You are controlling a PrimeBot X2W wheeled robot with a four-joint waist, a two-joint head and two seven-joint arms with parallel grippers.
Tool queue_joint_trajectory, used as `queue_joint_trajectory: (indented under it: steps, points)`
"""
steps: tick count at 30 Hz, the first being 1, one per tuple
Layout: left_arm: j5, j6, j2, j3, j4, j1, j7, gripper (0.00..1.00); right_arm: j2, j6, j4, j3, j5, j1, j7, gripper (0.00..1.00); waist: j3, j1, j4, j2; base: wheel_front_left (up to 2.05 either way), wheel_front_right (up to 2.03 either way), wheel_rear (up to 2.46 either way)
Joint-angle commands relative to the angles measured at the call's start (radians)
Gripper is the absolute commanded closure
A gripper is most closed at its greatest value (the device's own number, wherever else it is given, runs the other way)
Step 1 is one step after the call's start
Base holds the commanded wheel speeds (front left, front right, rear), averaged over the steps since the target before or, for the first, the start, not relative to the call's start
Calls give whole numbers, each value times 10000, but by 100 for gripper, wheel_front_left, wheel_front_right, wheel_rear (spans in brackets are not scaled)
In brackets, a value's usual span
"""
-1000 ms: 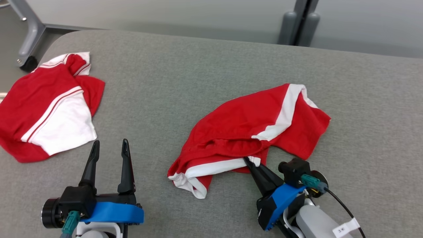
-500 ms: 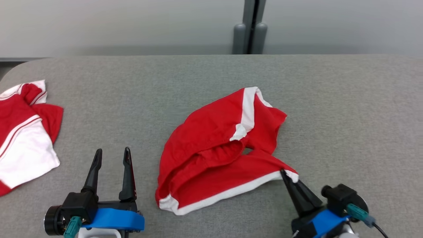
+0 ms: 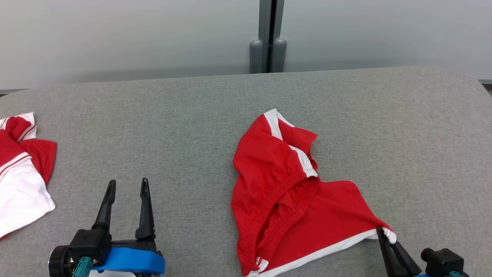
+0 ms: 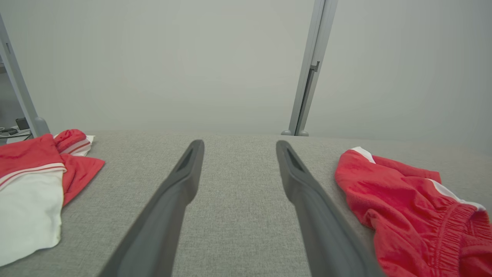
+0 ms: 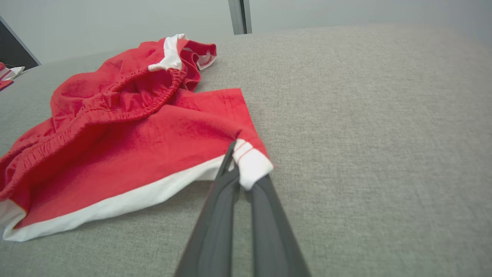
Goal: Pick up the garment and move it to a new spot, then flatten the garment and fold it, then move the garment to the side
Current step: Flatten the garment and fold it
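The garment (image 3: pixel 292 200) is a pair of red shorts with white trim, lying crumpled on the grey table (image 3: pixel 184 115) right of centre. My right gripper (image 3: pixel 384 232) is shut on its white hem corner at the lower right, and the cloth is stretched out from there. The right wrist view shows the fingers pinching that corner (image 5: pixel 242 173), with the garment (image 5: pixel 127 134) spread to the left. My left gripper (image 3: pixel 127 186) stands open and empty at the lower left, well apart from the garment. In the left wrist view the left gripper (image 4: pixel 236 144) points over bare table, with the garment (image 4: pixel 403 207) to its right.
A second red and white garment (image 3: pixel 19 181) lies at the table's left edge, also seen as the red and white garment (image 4: pixel 30 184) in the left wrist view. A grey partition post (image 3: pixel 269 38) stands behind the table. The table's right corner curves away at the far right.
The head camera has swung right. My right gripper has dragged the garment's hem corner rightward and nearer, turning and stretching the shorts. The left gripper stays open but has moved a little rightward.
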Motion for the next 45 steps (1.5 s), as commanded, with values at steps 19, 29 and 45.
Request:
queue_joint_trajectory:
  steps: [19,29,45]
  points:
    - [265,-150,-9,191,-71,266,-27,0,993,5,-2510,-1191,-1216,-235,-8,0,-384,1,138,0,0,0,0]
    - [294,-111,-9,55,-129,307,-27,0,1184,5,-2342,-526,-1407,137,-8,0,-404,1,254,0,0,0,0]
    - [990,-255,-12,-644,-394,-232,-27,0,1192,5,-2161,-561,-1223,-234,-8,0,-151,1,132,0,0,0,0]
